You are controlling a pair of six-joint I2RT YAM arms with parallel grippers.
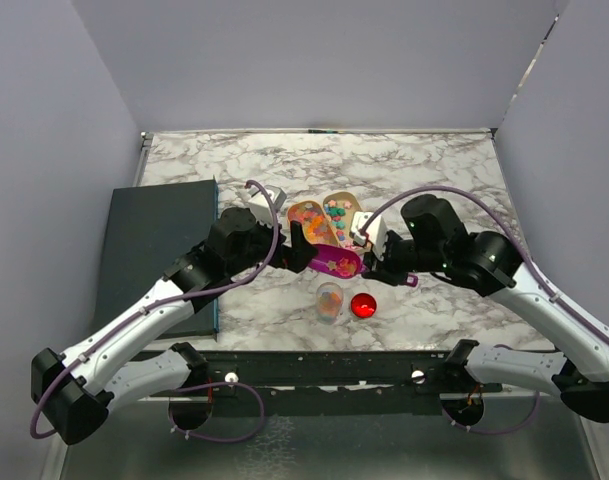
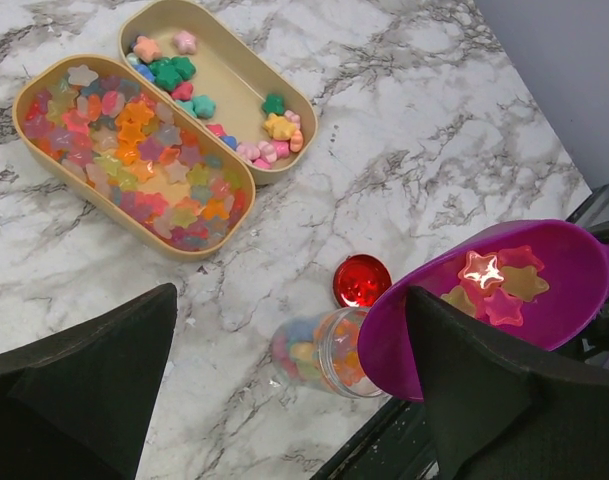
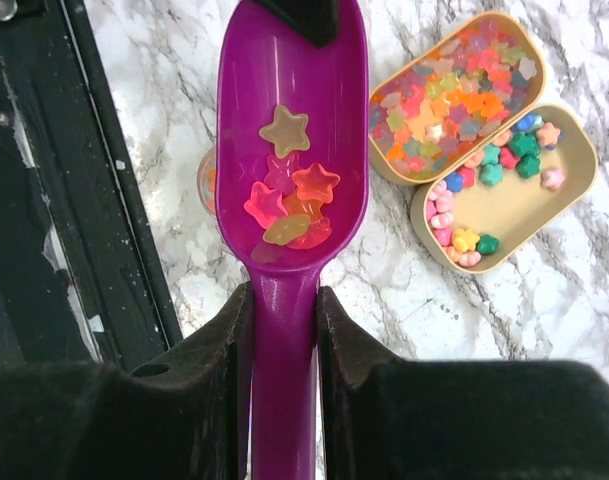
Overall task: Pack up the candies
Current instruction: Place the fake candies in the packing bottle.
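My right gripper is shut on the handle of a purple scoop. The scoop holds several star candies. Its bowl hangs over a small clear jar partly filled with candies; the jar is mostly hidden under the scoop in the right wrist view. My left gripper is open and empty, its jaws wide apart, with one finger just in front of the scoop's tip. More candies lie in two beige trays.
A shiny red lid lies on the marble next to the jar. The two trays sit side by side behind the scoop. A dark board lies at the left. A black rail runs along the near edge.
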